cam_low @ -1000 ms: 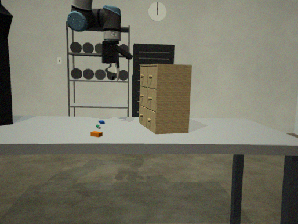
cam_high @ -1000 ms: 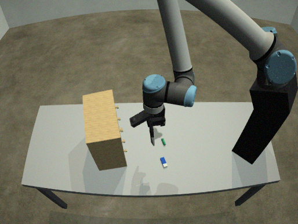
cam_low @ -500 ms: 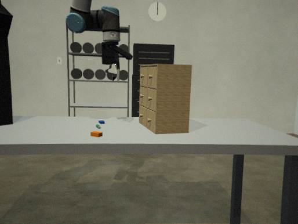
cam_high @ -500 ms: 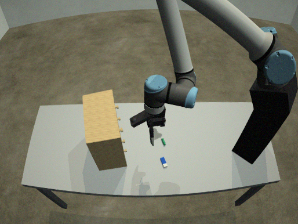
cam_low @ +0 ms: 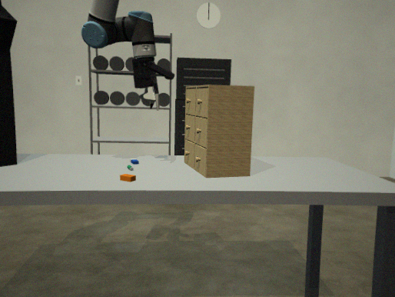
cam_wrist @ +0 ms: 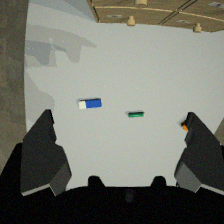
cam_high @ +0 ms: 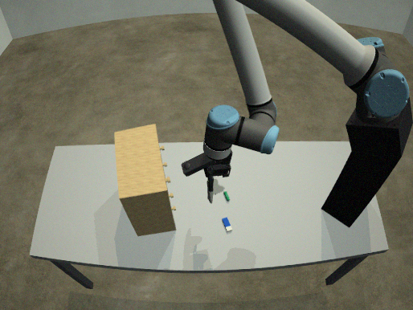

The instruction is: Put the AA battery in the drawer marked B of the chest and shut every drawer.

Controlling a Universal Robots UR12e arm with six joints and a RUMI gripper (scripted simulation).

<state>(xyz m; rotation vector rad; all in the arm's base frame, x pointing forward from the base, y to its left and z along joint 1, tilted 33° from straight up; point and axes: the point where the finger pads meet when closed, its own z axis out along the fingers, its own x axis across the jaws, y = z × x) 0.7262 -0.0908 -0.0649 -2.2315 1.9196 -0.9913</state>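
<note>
The AA battery (cam_high: 226, 196) is a small green cylinder lying on the grey table to the right of the chest; it also shows in the exterior view (cam_low: 130, 167) and in the wrist view (cam_wrist: 135, 114). The wooden chest (cam_high: 142, 177) stands upright at the table's left, its knobbed drawer fronts (cam_low: 194, 128) all shut; I cannot read the drawer marks. My gripper (cam_high: 210, 196) (cam_low: 151, 101) is open and empty. It points down, high above the table over the battery, between the chest and the small objects. In the wrist view the battery lies between my spread fingers.
A blue and white block (cam_high: 226, 224) (cam_wrist: 90, 104) lies nearer the front edge than the battery. An orange block (cam_low: 127, 177) lies on the battery's other side, partly hidden by my right finger in the wrist view (cam_wrist: 184, 126). The arm's dark base (cam_high: 371, 161) stands at the table's right.
</note>
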